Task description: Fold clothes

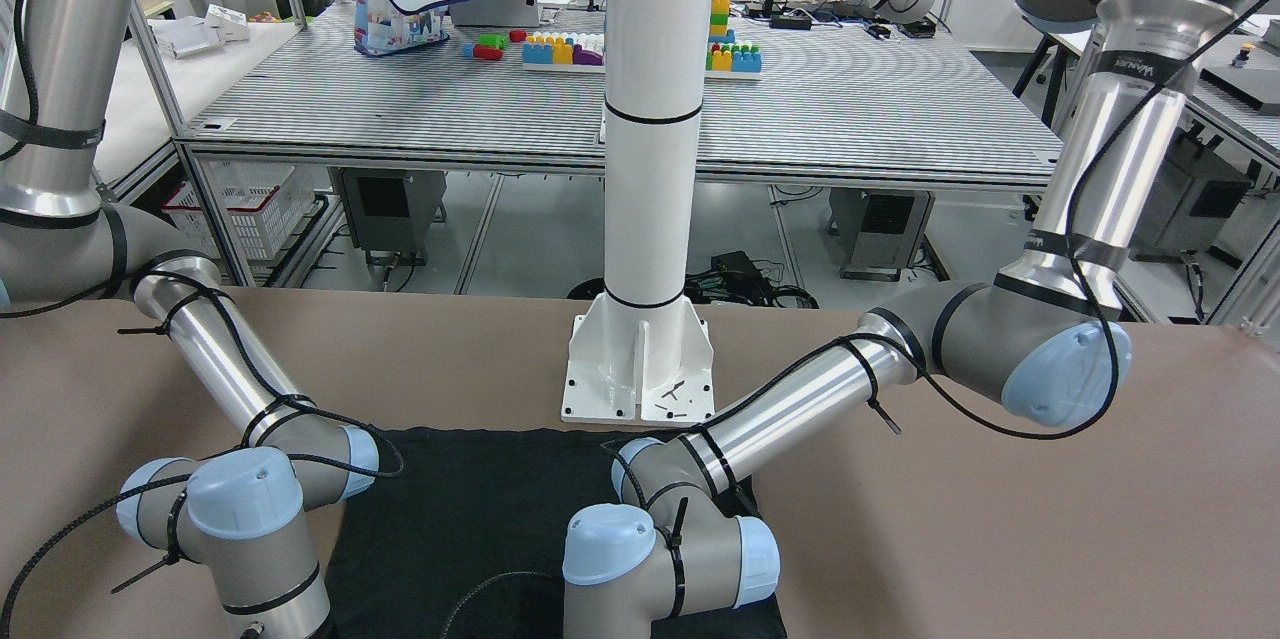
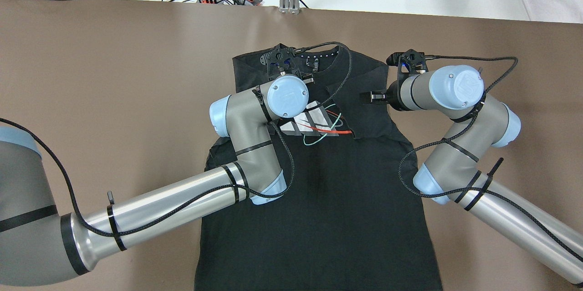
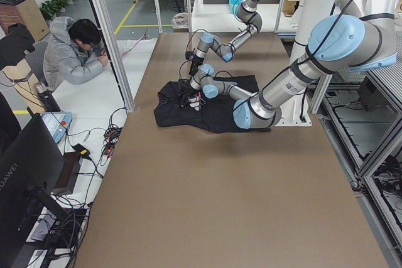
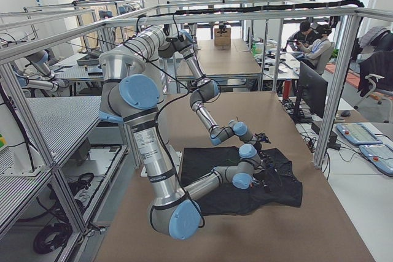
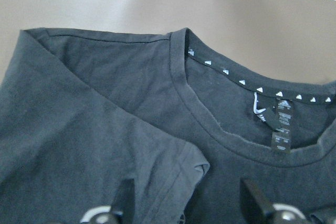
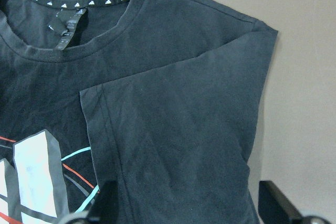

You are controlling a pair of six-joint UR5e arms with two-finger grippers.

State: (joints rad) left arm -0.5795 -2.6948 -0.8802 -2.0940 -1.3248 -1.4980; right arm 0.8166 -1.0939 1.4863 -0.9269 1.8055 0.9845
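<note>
On the brown worktop [image 2: 114,77], the black, soft-fabric T-shirt [image 2: 319,200] lies flat with its collar pointing away from the robot. Its folded sleeves [image 6: 173,129] are already turned in over the chest, partly covering the white-and-red print [image 2: 314,122]. The left pincer [image 5: 186,187] and right pincer [image 6: 188,187] hang over the shoulders, fingers spread, pinching nothing. The body lies unfolded at full length, so I judge roughly a third done, with the body folds left.
</note>
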